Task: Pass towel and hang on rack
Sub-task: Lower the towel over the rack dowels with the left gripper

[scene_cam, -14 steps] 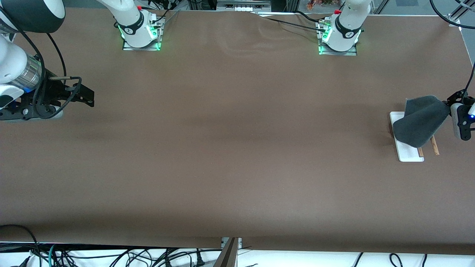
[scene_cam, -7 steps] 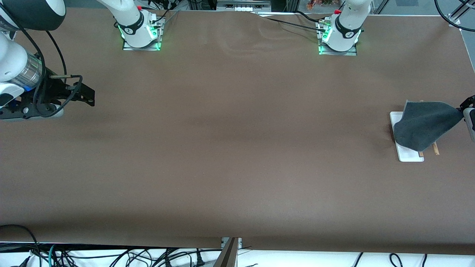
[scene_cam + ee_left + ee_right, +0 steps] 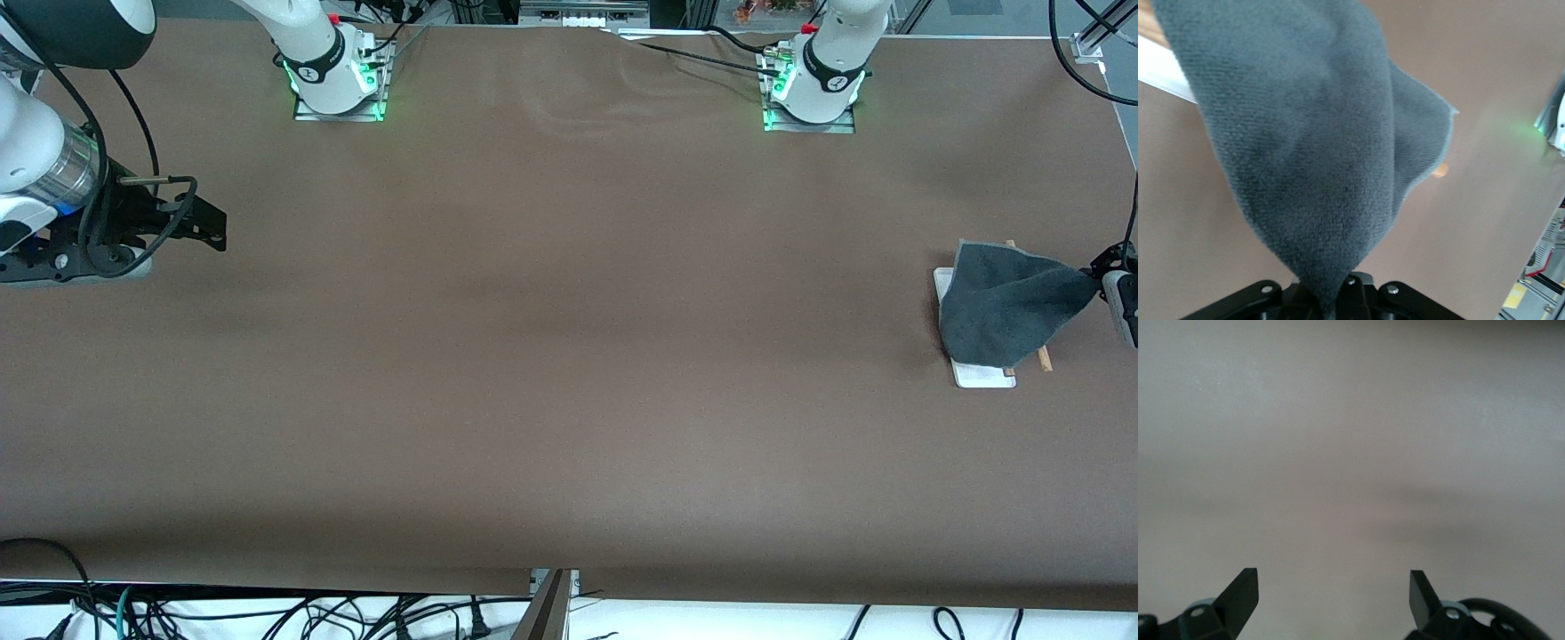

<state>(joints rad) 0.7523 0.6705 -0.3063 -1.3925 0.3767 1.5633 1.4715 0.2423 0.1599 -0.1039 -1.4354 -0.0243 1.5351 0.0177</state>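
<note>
Brown table (image 3: 551, 356) holds the rack (image 3: 982, 375) at the left arm's end; the towel (image 3: 1009, 307) drapes over it, one corner clamped in the left gripper (image 3: 1338, 303). Hanging underway; next, release. Right gripper (image 3: 1331, 593) waits, jaws apart

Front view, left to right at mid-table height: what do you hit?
Open black right gripper over bare brown tablecloth → white base of the wooden-rod rack → dark grey towel draped over it → left gripper, shut on the towel's corner.
</note>
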